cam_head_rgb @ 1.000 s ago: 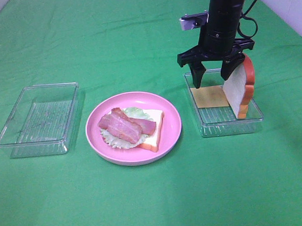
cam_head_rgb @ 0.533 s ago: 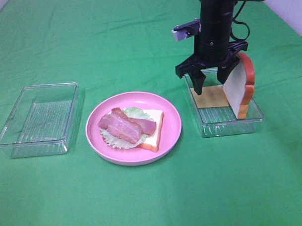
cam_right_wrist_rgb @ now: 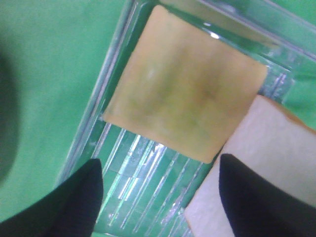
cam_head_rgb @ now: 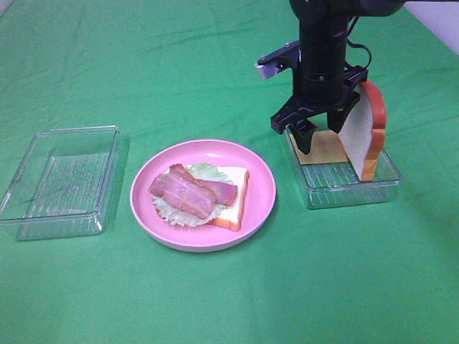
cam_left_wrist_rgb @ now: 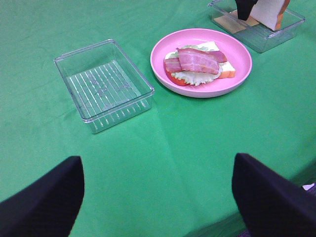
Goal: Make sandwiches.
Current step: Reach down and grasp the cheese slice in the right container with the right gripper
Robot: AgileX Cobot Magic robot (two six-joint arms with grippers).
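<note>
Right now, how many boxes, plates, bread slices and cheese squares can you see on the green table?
Clear boxes: 2
Pink plate: 1
Bread slices: 2
Cheese square: 1
Total: 6

Right gripper point(cam_head_rgb: 320, 135) hangs with jaws spread inside the clear tray point(cam_head_rgb: 351, 192), tips just over the yellow cheese square point(cam_head_rgb: 327, 152). An upright bread slice point(cam_head_rgb: 362, 141) stands beside it in the same tray. On the pink plate point(cam_head_rgb: 262, 195), bacon strips point(cam_head_rgb: 189, 192) lie on lettuce point(cam_head_rgb: 170, 212) over the bottom bread point(cam_head_rgb: 235, 211). A second clear tray point(cam_head_rgb: 60, 185) sits well to the left.
</note>
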